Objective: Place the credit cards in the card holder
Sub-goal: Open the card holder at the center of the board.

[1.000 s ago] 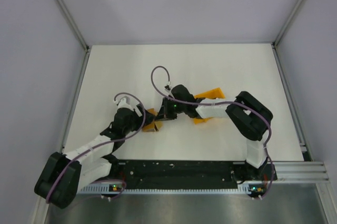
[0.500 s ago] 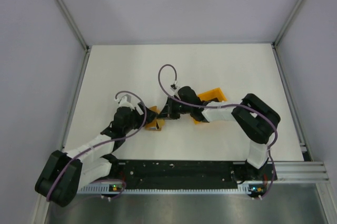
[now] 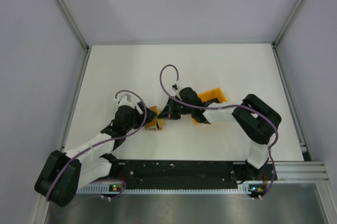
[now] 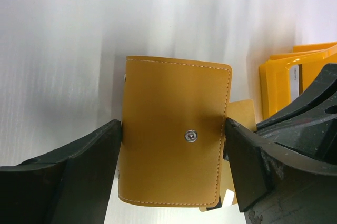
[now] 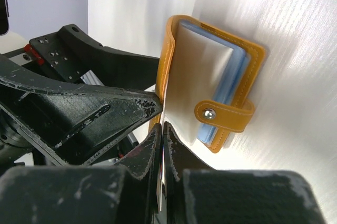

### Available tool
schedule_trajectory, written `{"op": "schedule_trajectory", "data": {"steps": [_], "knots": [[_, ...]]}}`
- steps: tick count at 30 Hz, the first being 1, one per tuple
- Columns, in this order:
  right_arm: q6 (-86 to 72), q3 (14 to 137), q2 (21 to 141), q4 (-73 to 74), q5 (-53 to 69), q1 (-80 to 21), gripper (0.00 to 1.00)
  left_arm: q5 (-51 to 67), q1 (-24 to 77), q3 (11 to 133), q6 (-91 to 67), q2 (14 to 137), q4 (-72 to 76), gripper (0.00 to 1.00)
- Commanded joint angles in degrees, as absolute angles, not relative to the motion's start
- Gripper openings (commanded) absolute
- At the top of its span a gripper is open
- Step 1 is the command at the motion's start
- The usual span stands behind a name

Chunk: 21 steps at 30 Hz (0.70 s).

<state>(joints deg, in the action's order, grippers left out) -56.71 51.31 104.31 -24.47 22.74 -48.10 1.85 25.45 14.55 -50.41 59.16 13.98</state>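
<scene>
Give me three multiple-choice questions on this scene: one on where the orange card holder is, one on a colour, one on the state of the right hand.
1. Where is the card holder?
A) between the fingers of the left hand
B) lying alone, untouched
C) hidden from every view

2. What colour is the rear card in the holder?
A) red
B) light blue
C) green

3. How do the fingers of the right hand stand?
A) spread wide
B) out of view
C) closed to a thin slit

Answers:
1 A: in the left wrist view, the fingers touch both of its side edges.
2 B: a blue edge shows behind the silvery card.
3 C: only a narrow gap parts them, at the silvery card's edge.
</scene>
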Motion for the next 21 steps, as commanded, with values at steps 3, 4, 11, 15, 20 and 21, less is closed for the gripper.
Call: {"op": "schedule_trajectory", "data": {"steps": [3,4,11,15,20,21], "knots": [[-57.74,51.42,101.42,-31.81,24.96,-48.25,0.00,-1.67,25.93,16.26,-50.71,59.33,9.50,0.80],[-58.01,51.59,101.60,-31.64,25.05,-48.16,0.00,-2.19,26.01,16.52,-50.54,59.15,8.71,0.79],[-58.88,52.56,103.45,-33.22,26.37,-48.25,0.00,-2.46,26.02,16.88,-49.48,58.62,7.73,0.80],[-59.68,53.17,104.15,-35.24,27.94,-48.16,0.00,-1.23,25.93,16.61,-49.22,58.45,9.05,0.82],[-62.48,52.56,105.11,-40.76,30.23,-48.25,0.00,-0.53,26.02,16.52,-49.22,58.45,10.28,0.86],[-63.19,52.30,105.29,-41.83,30.67,-48.16,0.00,-0.53,26.02,16.52,-49.13,58.45,10.37,0.87]]}}
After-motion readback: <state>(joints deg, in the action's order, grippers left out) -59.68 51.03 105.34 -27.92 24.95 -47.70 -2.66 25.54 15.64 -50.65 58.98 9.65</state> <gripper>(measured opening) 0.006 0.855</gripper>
